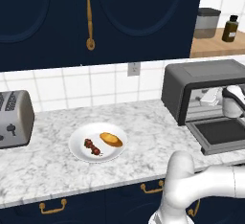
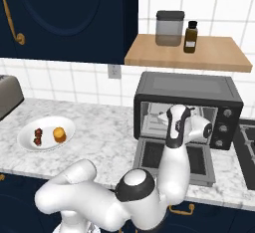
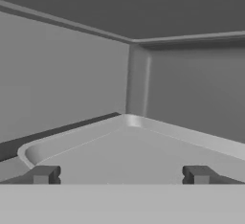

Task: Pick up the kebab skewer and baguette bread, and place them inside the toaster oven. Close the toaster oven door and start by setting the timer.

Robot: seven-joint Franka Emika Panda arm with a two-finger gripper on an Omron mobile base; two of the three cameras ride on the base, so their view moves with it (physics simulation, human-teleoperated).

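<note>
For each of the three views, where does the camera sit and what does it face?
Left base view: behind-left of the arm, facing the counter, plate, baguette, skewer; white arm lower right.
Right base view: behind-right, facing the open toaster oven and lowered door; arm centre.
Hand view: on the hand, inside the oven; open gripper.
Both base views share plate and oven.

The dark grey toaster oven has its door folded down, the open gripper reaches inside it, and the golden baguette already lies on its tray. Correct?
Not quite: the small golden-orange baguette bread lies on the round white plate beside the dark red-brown kebab skewer, as the left base view shows. The dark grey toaster oven does have its door folded down, and the open gripper is inside, over a bare tray.
</note>
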